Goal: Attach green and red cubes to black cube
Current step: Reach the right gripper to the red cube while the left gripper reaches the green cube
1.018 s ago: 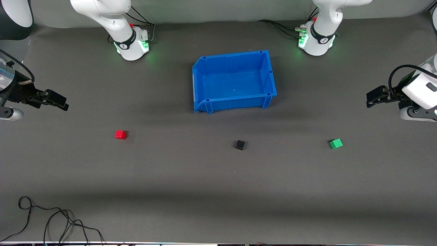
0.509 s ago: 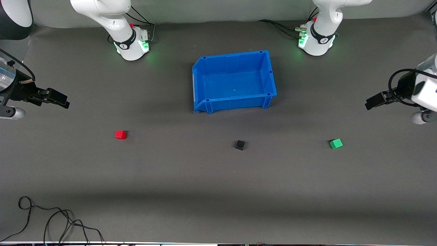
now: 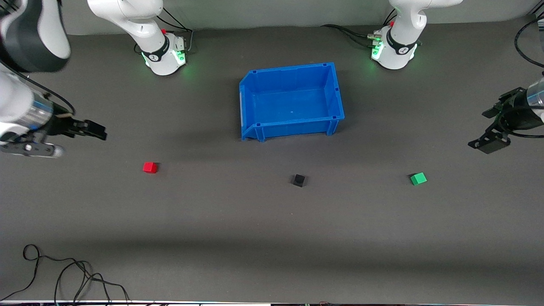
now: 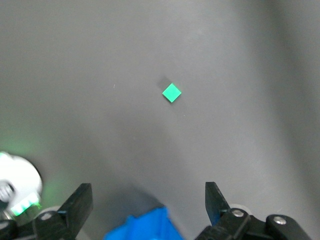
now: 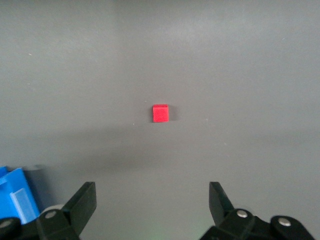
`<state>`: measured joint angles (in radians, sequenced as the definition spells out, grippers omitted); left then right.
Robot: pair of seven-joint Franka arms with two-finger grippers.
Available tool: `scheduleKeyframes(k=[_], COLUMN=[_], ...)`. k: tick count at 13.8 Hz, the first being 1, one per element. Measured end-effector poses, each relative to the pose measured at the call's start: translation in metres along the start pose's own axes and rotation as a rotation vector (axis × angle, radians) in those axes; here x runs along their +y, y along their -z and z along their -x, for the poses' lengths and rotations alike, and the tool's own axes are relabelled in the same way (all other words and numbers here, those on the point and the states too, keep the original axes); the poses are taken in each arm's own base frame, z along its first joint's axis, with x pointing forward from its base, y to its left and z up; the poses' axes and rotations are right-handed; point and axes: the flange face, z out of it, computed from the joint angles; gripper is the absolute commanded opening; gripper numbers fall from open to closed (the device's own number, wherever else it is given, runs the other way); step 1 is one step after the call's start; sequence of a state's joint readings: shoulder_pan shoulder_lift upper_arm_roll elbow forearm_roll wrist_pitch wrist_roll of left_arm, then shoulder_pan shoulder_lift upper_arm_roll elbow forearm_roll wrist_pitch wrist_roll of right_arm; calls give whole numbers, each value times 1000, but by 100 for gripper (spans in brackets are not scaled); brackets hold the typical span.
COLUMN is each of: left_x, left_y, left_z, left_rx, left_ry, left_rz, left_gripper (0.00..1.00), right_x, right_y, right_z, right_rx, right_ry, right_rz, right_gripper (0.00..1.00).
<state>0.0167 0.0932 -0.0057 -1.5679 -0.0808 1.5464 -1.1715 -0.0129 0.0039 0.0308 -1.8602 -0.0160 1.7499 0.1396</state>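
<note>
Three small cubes sit apart on the dark grey surface (image 3: 272, 221), spread in a rough line across it. The black cube (image 3: 299, 180) rests in the middle, at about 6 o'clock from the blue bin (image 3: 291, 101), nearer to the front camera than the bin and well clear of it. The red cube (image 3: 149, 167) lies toward the right arm's end of the surface, at roughly 9 o'clock from the black cube and well apart from it. The green cube (image 3: 418, 178) lies toward the left arm's end, at about 3 o'clock from the black cube, also well apart. None of the cubes touches another. The blue bin stands upright and open-topped, between the two arm bases. The right gripper (image 3: 94, 129) hangs in the air over bare surface at the right arm's end, at about 11 o'clock from the red cube; its fingers (image 5: 80, 204) are released and spread wide, holding nothing, and in the right wrist view the red cube shows between them, well off. The left gripper (image 3: 493, 129) hangs over bare surface at the left arm's end, at about 1 o'clock from the green cube; its fingers (image 4: 77, 206) are likewise released and empty, and the left wrist view shows the green cube well off, with a corner of the bin in sight. A loose black cable (image 3: 63, 272) lies coiled on the surface at the corner nearest the front camera on the right arm's end.
</note>
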Motion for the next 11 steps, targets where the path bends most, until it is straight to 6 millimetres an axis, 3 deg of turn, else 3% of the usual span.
scheduleKeyframes(k=[3,5,8,11], left_x=[2,5,20,13], left_y=[-15,-40,-103,-169], left_z=[-29,-52,-76,-100], left_rx=[-79,-115,-176,-253], left_ry=[247,298,345,356], left_rz=[30,12,35,102], left_gripper=[100,100,100,100], right_x=[9,15,14,14], right_y=[-57,-98,-155,-193], right_z=[-1,0,1,-6], right_rx=[15,27,27,19], right_ry=[-19,-33,-49,-76], right_rz=[-5,-11,-36,-60], right_gripper=[100,100,100,100])
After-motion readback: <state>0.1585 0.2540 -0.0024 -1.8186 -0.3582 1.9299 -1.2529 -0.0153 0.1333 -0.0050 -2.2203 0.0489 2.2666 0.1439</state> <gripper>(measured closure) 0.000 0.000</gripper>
